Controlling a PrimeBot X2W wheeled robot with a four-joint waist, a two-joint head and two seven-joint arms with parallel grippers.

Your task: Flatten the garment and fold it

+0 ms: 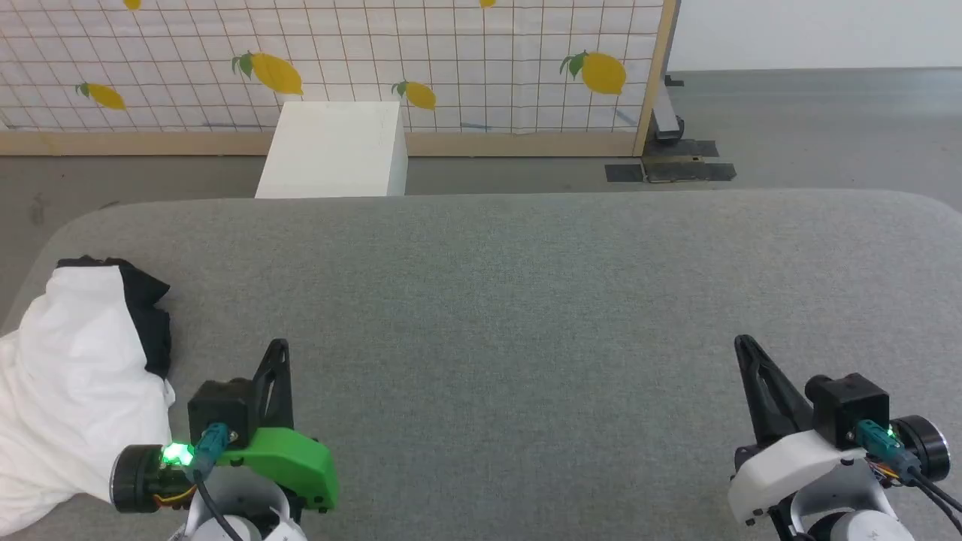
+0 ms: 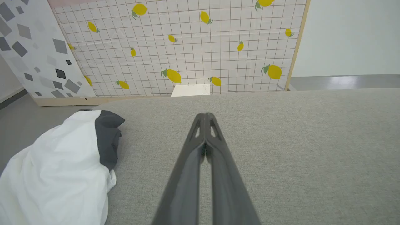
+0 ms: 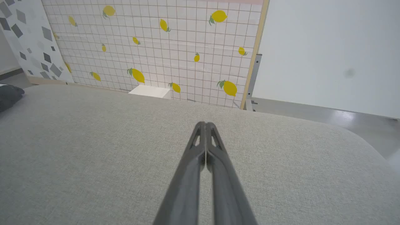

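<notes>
The garment (image 1: 68,376) lies bunched in a heap at the left edge of the grey table (image 1: 526,300), white cloth with a black part on its far right side; part of it hangs over the edge. The left wrist view has the garment (image 2: 59,168) at lower left. A dark bit of the garment (image 3: 7,95) peeks in at the right wrist view's left edge. My left gripper (image 1: 278,347) hovers just right of the heap, shut and holding nothing; its fingertips (image 2: 204,117) meet. My right gripper (image 1: 744,344) sits far off at the lower right, shut and empty, tips (image 3: 204,125) together.
A white box (image 1: 334,150) stands on the floor beyond the table's far edge, in front of a lemon-patterned tiled panel (image 1: 451,60). A metal stand foot (image 1: 669,128) is at the panel's right end. The table's rounded corners (image 1: 924,203) fall away at both sides.
</notes>
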